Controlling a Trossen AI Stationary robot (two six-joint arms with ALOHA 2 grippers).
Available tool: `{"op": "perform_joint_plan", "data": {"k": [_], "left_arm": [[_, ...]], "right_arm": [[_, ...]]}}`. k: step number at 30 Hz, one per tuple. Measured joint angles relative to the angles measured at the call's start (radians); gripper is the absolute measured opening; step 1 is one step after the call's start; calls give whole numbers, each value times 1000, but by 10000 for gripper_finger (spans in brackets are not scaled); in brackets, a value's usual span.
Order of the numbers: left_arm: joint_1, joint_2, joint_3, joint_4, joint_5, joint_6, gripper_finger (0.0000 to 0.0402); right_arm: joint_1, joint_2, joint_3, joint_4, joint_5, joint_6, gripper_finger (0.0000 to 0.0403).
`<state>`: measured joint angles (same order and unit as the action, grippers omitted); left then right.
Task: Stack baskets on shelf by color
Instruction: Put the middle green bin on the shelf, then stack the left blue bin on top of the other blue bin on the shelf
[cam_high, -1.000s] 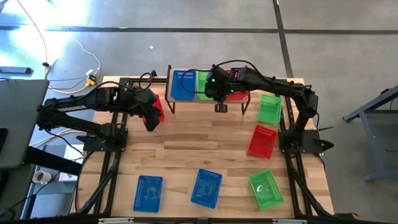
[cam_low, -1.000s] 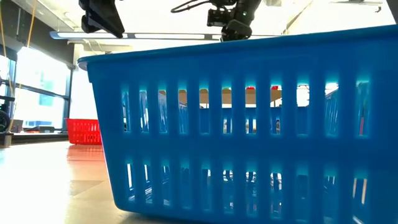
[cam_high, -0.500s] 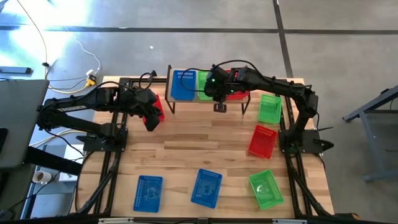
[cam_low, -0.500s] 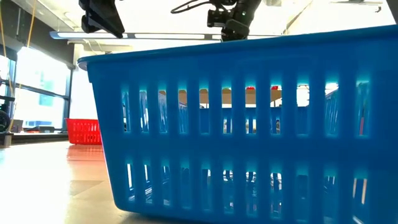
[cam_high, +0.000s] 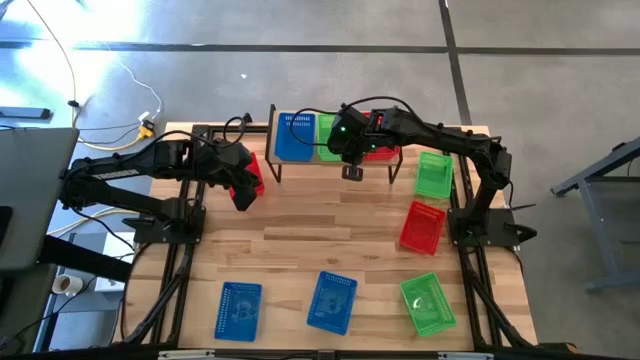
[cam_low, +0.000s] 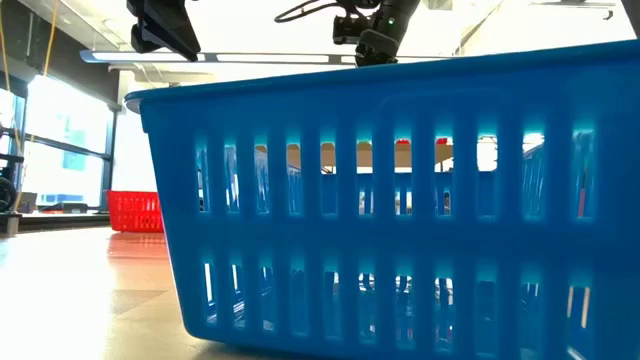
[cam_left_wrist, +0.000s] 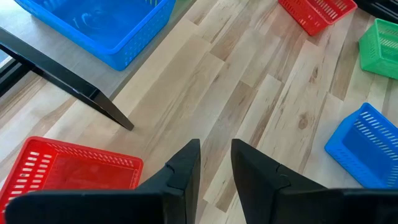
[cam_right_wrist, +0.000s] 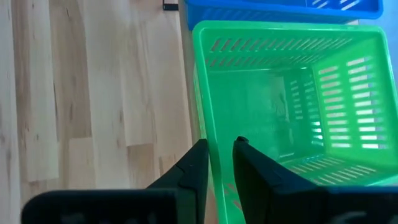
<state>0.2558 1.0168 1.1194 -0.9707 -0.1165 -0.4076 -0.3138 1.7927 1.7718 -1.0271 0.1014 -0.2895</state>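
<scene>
On the shelf (cam_high: 305, 163) at the table's far edge stand a blue basket (cam_high: 293, 137), a green basket (cam_right_wrist: 280, 106) and a red basket (cam_high: 383, 152). My right gripper (cam_high: 352, 172) (cam_right_wrist: 221, 152) hangs over the green basket's near end, open, a finger on either side of one side wall. My left gripper (cam_high: 243, 195) (cam_left_wrist: 216, 155) hovers open and empty left of the shelf, above a red basket (cam_left_wrist: 68, 171) that rests on the tabletop. My right gripper comes from above, slanting down toward the far edge, with the green basket's side wall (cam_right_wrist: 208, 124) between its two fingers near the corner. I cannot tell whether the fingers touch the wall. The basket rests on the shelf.
On the tabletop lie a green basket (cam_high: 433, 173) and a red one (cam_high: 422, 226) at the right, and a green (cam_high: 427, 304) and two blue baskets (cam_high: 332, 300) (cam_high: 239, 309) along the near edge. The middle of the table is bare wood.
My right gripper has opened a little above the green basket. The baskets and my left gripper have kept still.
</scene>
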Motion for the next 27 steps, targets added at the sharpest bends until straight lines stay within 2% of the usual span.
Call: {"op": "perform_joint_plan", "data": {"k": [13, 16, 21, 27], "left_arm": [[0, 0, 0, 0, -8, 0, 83], [0, 0, 0, -1, -8, 0, 83], [0, 0, 0, -17, 34, -7, 83], [-15, 0, 0, -69, 83, 19, 83]], "right_arm": [[7, -1, 31, -24, 16, 30, 140], [7, -1, 75, -55, 47, 52, 145], [7, -2, 154, -114, 46, 102, 146], [19, -2, 186, -181, 27, 188, 146]]}}
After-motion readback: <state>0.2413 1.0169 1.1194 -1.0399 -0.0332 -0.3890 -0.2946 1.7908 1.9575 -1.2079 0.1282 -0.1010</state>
